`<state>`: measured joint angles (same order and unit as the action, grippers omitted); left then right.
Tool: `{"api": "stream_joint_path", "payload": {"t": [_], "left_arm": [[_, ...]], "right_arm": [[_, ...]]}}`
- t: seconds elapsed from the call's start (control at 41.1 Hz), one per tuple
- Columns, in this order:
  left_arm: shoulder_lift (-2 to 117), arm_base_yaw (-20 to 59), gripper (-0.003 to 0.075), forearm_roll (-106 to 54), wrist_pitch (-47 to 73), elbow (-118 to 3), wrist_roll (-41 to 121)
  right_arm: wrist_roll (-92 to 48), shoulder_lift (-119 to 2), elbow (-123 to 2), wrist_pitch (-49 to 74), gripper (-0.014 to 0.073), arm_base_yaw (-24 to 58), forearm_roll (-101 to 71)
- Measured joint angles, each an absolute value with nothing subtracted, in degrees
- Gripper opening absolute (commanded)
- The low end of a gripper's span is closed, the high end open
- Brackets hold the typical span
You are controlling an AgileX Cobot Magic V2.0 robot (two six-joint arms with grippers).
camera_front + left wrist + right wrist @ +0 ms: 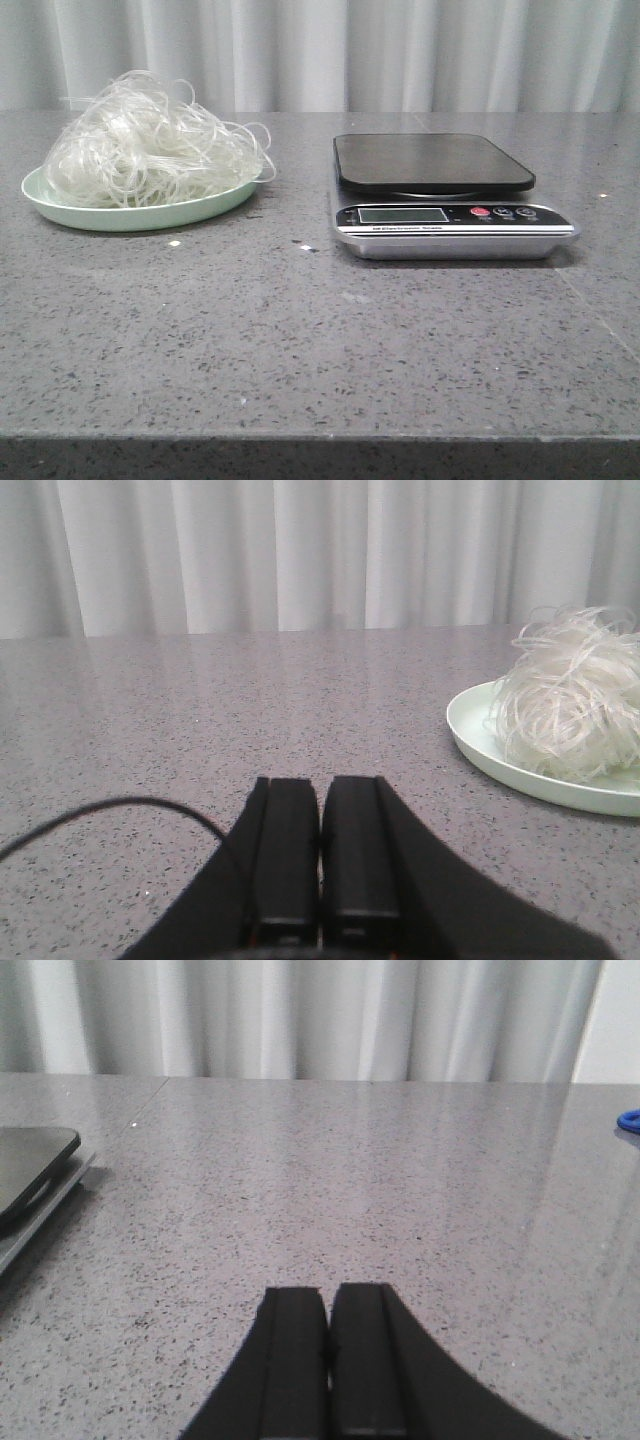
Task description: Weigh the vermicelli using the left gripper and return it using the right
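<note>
Hovering low w/ jaws closed: left gripper [320, 855], right gripper [327, 1355].

On the bench [300, 340], the plate [120, 214] sits at the far left with the vermicelli [145, 145] heaped on it, spilling a little past its right rim. The scale [445, 200] stands to the right of the plate, well apart from it, its platform [432, 162] behind its display [402, 215]. A curtain [400, 50] hangs behind the bench's far edge.
</note>
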<state>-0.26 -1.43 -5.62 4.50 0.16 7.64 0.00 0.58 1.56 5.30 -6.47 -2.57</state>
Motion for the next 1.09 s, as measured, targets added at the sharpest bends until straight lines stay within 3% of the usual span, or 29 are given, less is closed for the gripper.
{"api": "stream_joint_path", "payload": {"t": [0.754,1.094], "left_arm": [[-0.3,-1.4,0.0137,-5.6,4.5,0.2,7.6],[-0.3,-1.4,0.0137,-5.6,4.5,0.2,7.6]], "right_arm": [[0.0,0.7,1.6,5.4,0.0151,-6.9,-3.5],[0.0,0.7,1.6,5.4,0.0151,-3.1,-3.5]]}}
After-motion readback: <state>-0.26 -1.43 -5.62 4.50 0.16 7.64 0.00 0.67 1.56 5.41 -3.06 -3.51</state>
